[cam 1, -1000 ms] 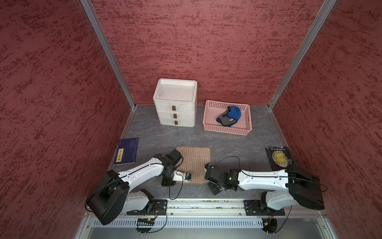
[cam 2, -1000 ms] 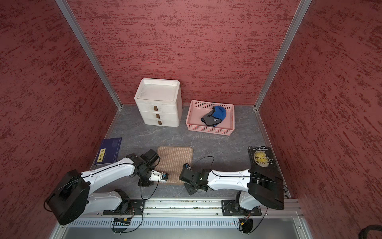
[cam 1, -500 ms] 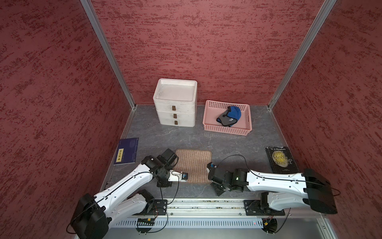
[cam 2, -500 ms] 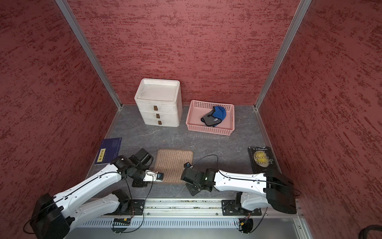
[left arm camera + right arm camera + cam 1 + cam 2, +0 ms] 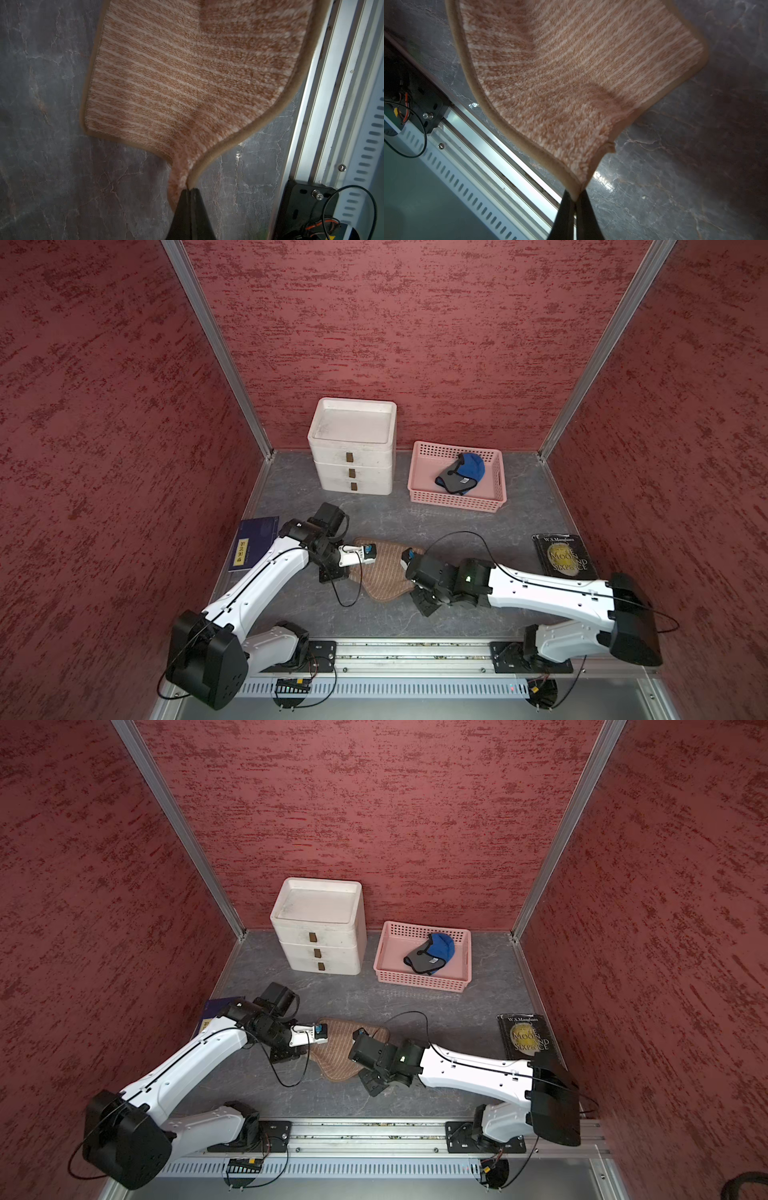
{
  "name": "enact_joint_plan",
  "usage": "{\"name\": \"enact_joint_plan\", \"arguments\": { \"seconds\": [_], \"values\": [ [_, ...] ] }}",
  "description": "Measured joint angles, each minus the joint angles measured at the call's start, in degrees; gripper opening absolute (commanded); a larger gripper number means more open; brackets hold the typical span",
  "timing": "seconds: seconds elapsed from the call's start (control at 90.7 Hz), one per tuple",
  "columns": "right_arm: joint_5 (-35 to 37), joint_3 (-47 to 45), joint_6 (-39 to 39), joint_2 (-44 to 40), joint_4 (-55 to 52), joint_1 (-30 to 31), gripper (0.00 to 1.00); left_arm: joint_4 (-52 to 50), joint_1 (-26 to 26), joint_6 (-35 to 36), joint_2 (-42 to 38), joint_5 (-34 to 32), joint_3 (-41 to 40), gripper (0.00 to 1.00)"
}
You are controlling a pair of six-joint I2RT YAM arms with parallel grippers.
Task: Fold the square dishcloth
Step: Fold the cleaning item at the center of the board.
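The left gripper (image 5: 190, 190) is pinching one near corner of the dishcloth (image 5: 187, 72), its black fingers (image 5: 181, 209) pressed together on the beige hem, and the right gripper (image 5: 576, 194) is clamping the other near corner in the same way. A second ago the cloth was lying flat as a neat rectangle on the table (image 5: 395, 522), with both grippers down low at its near corners and the left one just finishing its squeeze. Now both arms are raising those corners off the surface and reaching further toward the back. In both top views the cloth (image 5: 382, 572) is losing its square outline: the near edge is sagging in a curve between the two grips, with its middle drooping toward the rail (image 5: 415, 649), while the far part is resting on the table in front of the drawers (image 5: 353, 448) and the pink basket (image 5: 457, 502). Both wrist views are showing the fabric hanging from the pinched corners with grey table under it. This suggests the grasp is holding on both sides and the fold itself is getting under way. The corners are probably heading for the far edge, where they need to land evenly. The sagging middle could bunch underneath, and the far edge could slide if the arms are pulling rather than lifting.
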Motion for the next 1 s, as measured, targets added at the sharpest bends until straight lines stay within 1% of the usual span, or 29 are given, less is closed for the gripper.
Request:
{"name": "enact_joint_plan", "arguments": {
  "seconds": [0.187,0.397,0.573,0.628,0.738,0.793,0.871,1.003],
  "values": [
    [-1.62,0.55,-3.48,1.66,-0.94,-6.49,0.00,1.79,2.40,0.46,2.69,-0.15,0.42,0.00],
    [-4.15,0.44,-6.99,5.86,0.09,-12.59,0.00,9.07,3.72,0.09,12.79,-3.13,0.63,0.00],
    [-6.16,0.44,-9.14,7.76,2.10,-16.46,0.00,16.90,3.85,-2.21,18.12,-4.63,1.99,0.00],
    [-6.58,0.46,-9.42,8.52,2.69,-17.75,0.02,18.97,3.85,-3.04,19.04,-4.94,2.91,0.00],
    [-7.19,0.46,-9.75,10.93,3.76,-19.98,0.08,22.40,3.82,-4.33,20.28,-5.42,4.55,0.00],
    [-7.41,0.48,-9.73,12.26,4.46,-20.79,0.14,24.15,3.67,-4.81,20.48,-6.10,4.76,0.00],
    [-7.65,0.55,-9.68,13.73,4.96,-21.59,0.17,26.03,3.10,-5.20,20.96,-7.21,4.76,0.00],
    [-7.78,0.94,-9.51,15.19,5.18,-23.06,0.28,29.40,2.19,-5.55,22.62,-9.18,4.74,0.00]
  ]
}}
